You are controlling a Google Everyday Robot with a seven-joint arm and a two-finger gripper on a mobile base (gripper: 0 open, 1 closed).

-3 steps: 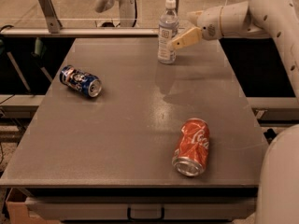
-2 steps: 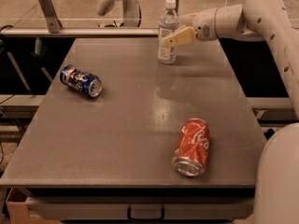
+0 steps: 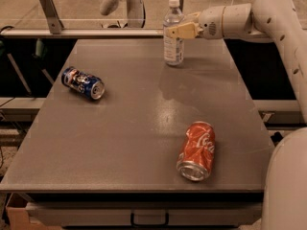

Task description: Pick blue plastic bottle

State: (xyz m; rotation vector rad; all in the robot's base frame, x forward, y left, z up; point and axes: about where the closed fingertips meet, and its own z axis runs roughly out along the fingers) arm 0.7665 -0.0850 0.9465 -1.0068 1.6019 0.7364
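The blue plastic bottle [image 3: 173, 49] stands upright at the far middle of the grey table [image 3: 144, 128]. It is clear and bluish, with a white cap and a pale label. My gripper [image 3: 176, 31] reaches in from the right at the bottle's shoulder, and its yellowish tip overlaps the front of the bottle. The bottle's base rests on the table. The white arm [image 3: 249, 18] runs off to the right.
A blue soda can [image 3: 83, 82] lies on its side at the left. A red Coca-Cola can [image 3: 196, 150] lies on its side at the near right. A rail [image 3: 86, 32] runs behind the table's far edge. Part of the robot's body [image 3: 288, 186] fills the lower right corner.
My gripper has moved left from beside the bottle until it overlaps the bottle's upper part. The bottle has turned and shifted slightly, and both cans have stayed in place.
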